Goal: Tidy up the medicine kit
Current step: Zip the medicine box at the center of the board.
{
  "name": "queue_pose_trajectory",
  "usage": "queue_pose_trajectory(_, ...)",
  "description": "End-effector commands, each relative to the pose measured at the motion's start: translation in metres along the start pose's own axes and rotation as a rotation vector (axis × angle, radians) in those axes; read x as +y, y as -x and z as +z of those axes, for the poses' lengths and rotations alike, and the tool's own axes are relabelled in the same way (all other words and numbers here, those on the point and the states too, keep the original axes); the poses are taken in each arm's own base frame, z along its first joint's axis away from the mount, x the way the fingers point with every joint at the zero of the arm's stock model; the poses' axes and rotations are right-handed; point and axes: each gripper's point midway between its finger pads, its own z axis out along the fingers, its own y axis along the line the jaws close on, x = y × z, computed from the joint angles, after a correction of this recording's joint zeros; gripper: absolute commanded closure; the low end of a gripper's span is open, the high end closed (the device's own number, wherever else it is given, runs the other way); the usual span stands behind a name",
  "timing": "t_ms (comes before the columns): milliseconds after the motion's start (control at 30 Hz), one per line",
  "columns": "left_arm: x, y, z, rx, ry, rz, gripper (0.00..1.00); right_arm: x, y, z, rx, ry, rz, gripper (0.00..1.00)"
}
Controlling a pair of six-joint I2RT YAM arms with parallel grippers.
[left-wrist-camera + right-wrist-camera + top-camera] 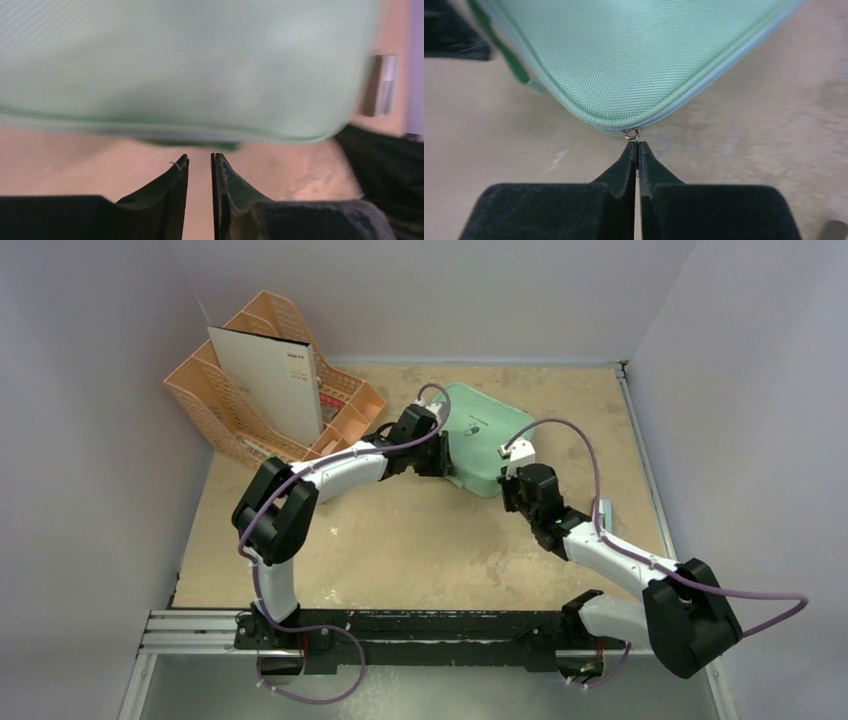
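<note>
1. Found the medicine kit [485, 440] lying flat on the sandy surface [400, 540], at far centre, lid up and dark logo facing up, turned cornerwise to the arm bases.
2. Noted the left pincer [200, 157] at the kit's left edge. Seen from the left wrist as only narrowly parted, with nothing between the fingers and bare surface showing through the gap.
3. Recorded a dark green tab [192, 145] under the kit's edge, just beyond the left fingertips. Cannot tell from the blurred view whether tips and tab touch.
4. Noted the right pincer [638, 145] at the kit's near corner, fingers pressed together and pinching the zipper pull [631, 133]. Only the pull's small metal ring shows, directly above the tips.
5. Observed, from the right wrist, the zipper run closed along both sides of that corner, with no gap in the seam.
6. Logged a peach organizer [345, 415] at far left of the surface, holding an upright white board [268, 380]. Stands near the kit but apart from it.
7. Logged a small pale object [603, 512] on the surface, to the right of the kit and apart from it. Too small to identify.
</note>
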Motion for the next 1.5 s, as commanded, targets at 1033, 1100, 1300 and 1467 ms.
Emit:
queue_pose_trajectory(1033,-0.016,0.015,-0.089,-0.176,-0.11,-0.162,0.44,0.088,0.045,-0.022,-0.195,0.258,0.155,1.0)
queue_pose_trajectory(1100,-0.011,0.007,-0.084,-0.156,-0.095,-0.172,0.41,0.101,0.045,-0.023,-0.194,0.272,0.161,1.0)
queue_pose_trajectory(1300,0.002,-0.006,-0.086,-0.139,-0.044,-0.18,0.38,0.131,0.054,-0.026,-0.196,0.286,0.156,1.0)
queue_pose_trajectory(1467,0.012,-0.018,-0.084,-0.12,-0.013,-0.216,0.38,0.146,0.063,-0.028,-0.219,0.287,0.148,1.0)
